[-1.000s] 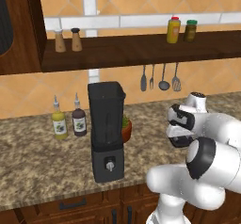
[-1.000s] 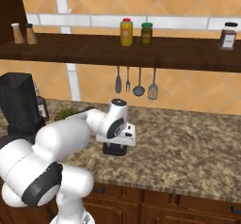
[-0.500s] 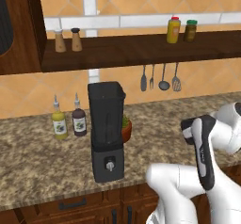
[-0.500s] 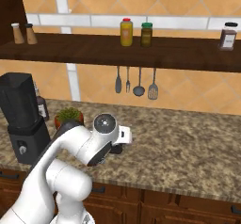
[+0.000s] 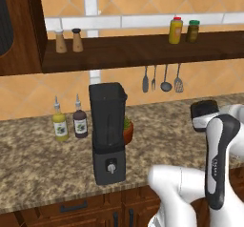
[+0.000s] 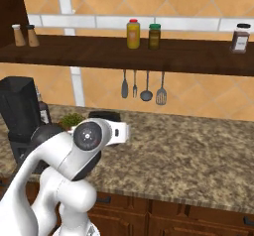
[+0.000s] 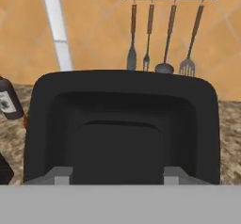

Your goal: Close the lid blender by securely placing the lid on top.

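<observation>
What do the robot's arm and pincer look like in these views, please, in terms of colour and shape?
The arm is glossy white with rounded, tubular links. A dark grey band with faint small lettering runs along one link, and a dark round joint cap with a small centre mark shows in the right base view. The pincer shows small grey fingertips.

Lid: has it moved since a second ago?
Yes. In the left base view the lid, gripped by the gripper, now sits higher and farther right of the unmoved blender.

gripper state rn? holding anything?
Gripper: shut on the lid, held up off the counter, to the right of the blender.
</observation>
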You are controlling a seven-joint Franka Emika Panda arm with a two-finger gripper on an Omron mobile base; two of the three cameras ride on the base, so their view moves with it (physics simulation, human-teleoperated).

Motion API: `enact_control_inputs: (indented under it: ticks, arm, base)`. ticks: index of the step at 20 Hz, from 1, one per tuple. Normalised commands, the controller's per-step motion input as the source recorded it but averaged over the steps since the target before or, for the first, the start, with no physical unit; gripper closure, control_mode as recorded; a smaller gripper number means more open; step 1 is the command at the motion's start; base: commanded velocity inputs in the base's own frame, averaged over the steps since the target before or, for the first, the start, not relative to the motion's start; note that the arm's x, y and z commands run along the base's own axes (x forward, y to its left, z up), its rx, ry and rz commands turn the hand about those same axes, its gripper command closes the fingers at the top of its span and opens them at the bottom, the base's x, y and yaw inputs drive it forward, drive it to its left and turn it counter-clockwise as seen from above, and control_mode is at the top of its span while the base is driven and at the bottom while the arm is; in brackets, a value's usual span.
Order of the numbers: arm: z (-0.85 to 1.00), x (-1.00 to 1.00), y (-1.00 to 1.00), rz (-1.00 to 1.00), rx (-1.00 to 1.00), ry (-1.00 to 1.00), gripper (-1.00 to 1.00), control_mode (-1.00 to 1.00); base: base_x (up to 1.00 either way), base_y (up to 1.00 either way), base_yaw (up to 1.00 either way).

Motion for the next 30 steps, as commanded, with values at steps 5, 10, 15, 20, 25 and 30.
enact_control_inputs:
  ticks: [5, 10, 15, 20, 25, 30]
  arm:
    - [1.00, -0.31, 0.07, -0.09, 0.00, -0.02, 1.00, -1.00]
    - [1.00, -0.10, 0.11, -0.02, 0.00, 0.16, 1.00, -1.00]
    - [1.00, 0.00, 0.38, -0.01, 0.00, 0.34, 1.00, -1.00]
    - [0.70, 0.17, 0.81, -0.01, -0.09, 0.47, 1.00, -1.00]
    - [0.04, 0.02, 0.76, 0.02, -0.05, 0.16, 1.00, -1.00]
    - [0.00, 0.00, 0.64, 0.02, 0.00, 0.00, 1.00, -1.00]
  base:
    - [0.00, 0.00, 0.00]
    - [0.00, 0.00, 0.00]
    - [0.00, 0.00, 0.00]
    - [0.00, 0.00, 0.00]
    - [0.00, 0.00, 0.00]
    - [0.00, 0.00, 0.00]
